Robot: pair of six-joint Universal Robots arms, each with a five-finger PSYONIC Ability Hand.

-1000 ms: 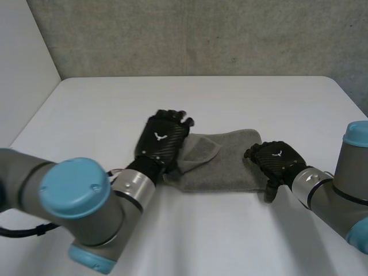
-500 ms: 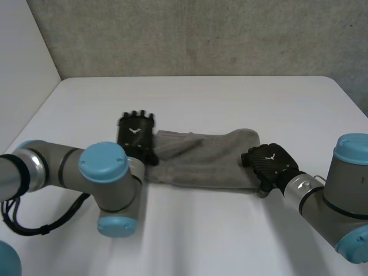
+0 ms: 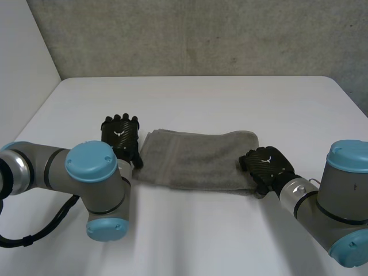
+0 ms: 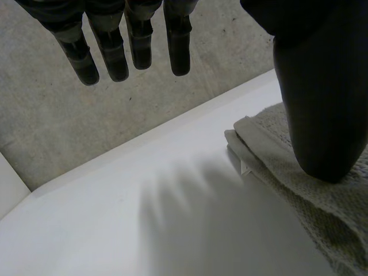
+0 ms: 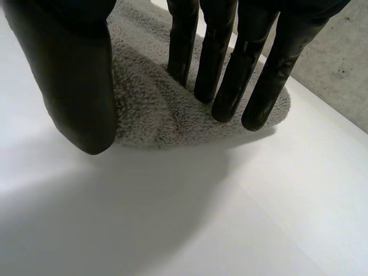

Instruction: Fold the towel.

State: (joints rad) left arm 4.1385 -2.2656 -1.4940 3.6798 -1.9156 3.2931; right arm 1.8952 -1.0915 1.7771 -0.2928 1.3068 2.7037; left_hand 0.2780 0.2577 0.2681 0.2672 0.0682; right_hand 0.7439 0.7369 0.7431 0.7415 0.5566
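Note:
The grey towel (image 3: 195, 161) lies folded in a long band across the middle of the white table (image 3: 201, 98). My left hand (image 3: 121, 137) rests just off the towel's left end, open with straight fingers. In the left wrist view the left hand (image 4: 135, 40) hovers over bare table, its thumb above the towel (image 4: 276, 155) at its layered edge. My right hand (image 3: 265, 167) sits on the towel's right end. In the right wrist view the right hand (image 5: 75, 75) digs its fingertips (image 5: 221, 109) into the towel (image 5: 155, 109), thumb against the near edge, with a hump of cloth pinched between them.
A grey wall (image 3: 201, 34) runs behind the table's far edge. Both arms reach in from the left and right sides, the left elbow (image 3: 92, 167) close to the towel's near left corner. Bare table surrounds the towel on all sides.
My left hand slid left off the towel's left part, and the turned-up flap there now lies flat. The right hand's fingers closed in on the right end.

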